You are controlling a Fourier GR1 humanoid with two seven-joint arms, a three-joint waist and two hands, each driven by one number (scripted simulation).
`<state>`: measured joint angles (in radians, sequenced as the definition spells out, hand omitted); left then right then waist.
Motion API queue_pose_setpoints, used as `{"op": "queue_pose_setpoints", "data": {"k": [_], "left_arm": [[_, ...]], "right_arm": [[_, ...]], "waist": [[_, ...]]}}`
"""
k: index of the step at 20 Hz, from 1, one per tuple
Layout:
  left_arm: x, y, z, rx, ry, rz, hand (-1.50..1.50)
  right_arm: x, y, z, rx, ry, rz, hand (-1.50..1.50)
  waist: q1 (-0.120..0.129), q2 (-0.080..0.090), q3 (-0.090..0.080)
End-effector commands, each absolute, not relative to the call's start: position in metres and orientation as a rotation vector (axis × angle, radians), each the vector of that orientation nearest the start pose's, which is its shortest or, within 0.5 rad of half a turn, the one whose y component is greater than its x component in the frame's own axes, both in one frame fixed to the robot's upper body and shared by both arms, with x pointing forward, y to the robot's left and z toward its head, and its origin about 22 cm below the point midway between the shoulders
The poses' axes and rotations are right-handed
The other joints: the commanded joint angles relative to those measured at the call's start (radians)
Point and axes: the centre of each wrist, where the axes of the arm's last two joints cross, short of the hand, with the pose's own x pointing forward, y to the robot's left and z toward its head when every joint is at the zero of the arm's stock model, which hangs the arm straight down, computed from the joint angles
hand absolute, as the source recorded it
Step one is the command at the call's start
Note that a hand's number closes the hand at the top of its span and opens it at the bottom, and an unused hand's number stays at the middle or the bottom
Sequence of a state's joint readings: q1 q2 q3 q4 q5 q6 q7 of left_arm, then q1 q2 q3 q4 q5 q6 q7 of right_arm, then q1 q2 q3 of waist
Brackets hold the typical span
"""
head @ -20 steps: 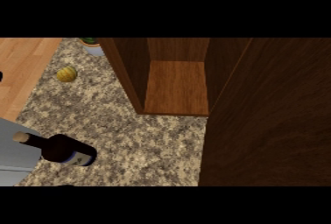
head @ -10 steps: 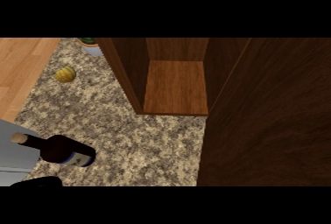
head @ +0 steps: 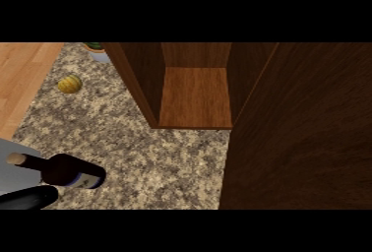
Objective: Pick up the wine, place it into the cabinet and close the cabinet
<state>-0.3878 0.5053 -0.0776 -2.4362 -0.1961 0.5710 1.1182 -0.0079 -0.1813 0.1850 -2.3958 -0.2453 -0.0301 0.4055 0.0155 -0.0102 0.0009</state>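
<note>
At the near left edge of the head view a black hand [head: 27, 197] shows only in part, as a dark rounded shape coming in from the left. Which of the robot's hands it is cannot be settled from this view alone, though it sits at the left side, and whether its fingers are straight or curled cannot be told. It lies just near of the wine bottle [head: 64, 171], close enough that touching or apart is unclear.

The wine bottle stands upright on the near left part of the speckled bench [head: 160, 157], its pale cork end showing to the left and its dark body with a light label toward the right. Left of it is a grey surface [head: 13, 170] at the picture's edge.

Farther off, a small yellow-green round fruit [head: 70, 83] sits on the bench near a strip of light wood [head: 22, 83] at the far left. A potted plant [head: 98, 50] stands at the far edge.

To the right, the wooden cabinet [head: 196, 98] stands open, its shelf bare, with the dark door [head: 305, 138] swung toward the near right.
</note>
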Motion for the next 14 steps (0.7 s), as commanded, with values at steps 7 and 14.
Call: {"op": "queue_pose_setpoints", "data": {"k": [7,14], "left_arm": [[0.135,0.211,0.231,0.264,-1.811,0.235,-1.5],[0.158,0.214,0.189,0.346,-1.753,0.28,-1.5]], "right_arm": [[0.144,-0.227,0.176,0.262,-1.983,0.199,-1.5],[0.133,-0.245,0.188,0.292,-1.993,0.245,-1.5]], "waist": [[-0.015,0.007,0.0],[-0.019,0.008,-0.001]]}}
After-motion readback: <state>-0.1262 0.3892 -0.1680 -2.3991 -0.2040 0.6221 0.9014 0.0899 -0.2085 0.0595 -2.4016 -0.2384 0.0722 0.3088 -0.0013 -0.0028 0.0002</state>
